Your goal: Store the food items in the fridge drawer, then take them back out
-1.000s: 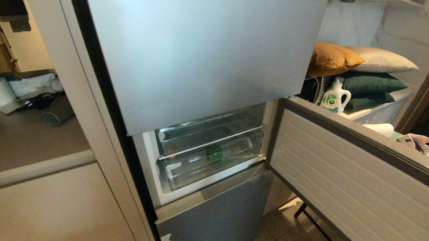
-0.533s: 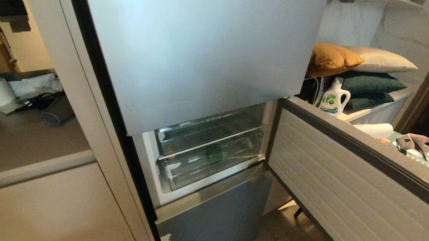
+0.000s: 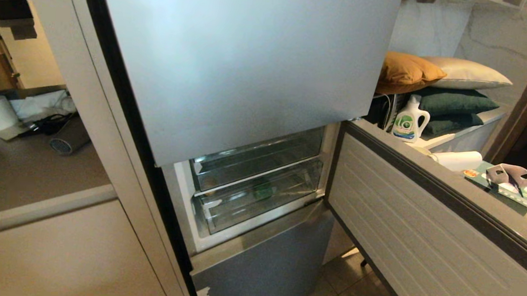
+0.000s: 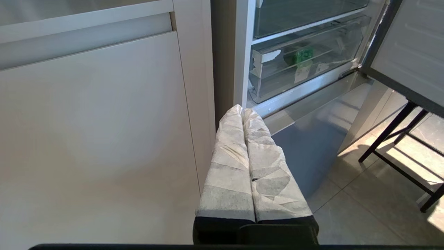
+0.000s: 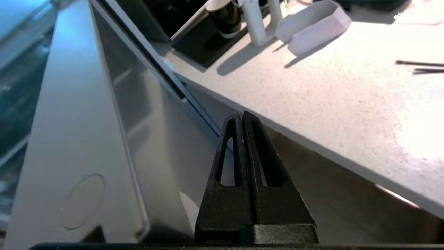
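Hands first: the right hand has its two black fingers pressed tight together with nothing between them. It hangs in the air beside the outer face of the open fridge door, just below the edge of a pale speckled worktop. It touches nothing. The left hand is low down in front of the beige cabinet door. Its two wrapped fingers are also shut together and hold nothing.

Past the left hand, the fridge stands open. The fridge drawer is a long clear bin that runs from side to side, pushed in under another clear bin. The green bell pepper sits inside the drawer, near its middle. Which way the pepper points is too blurry to tell. The potato cannot be made out.
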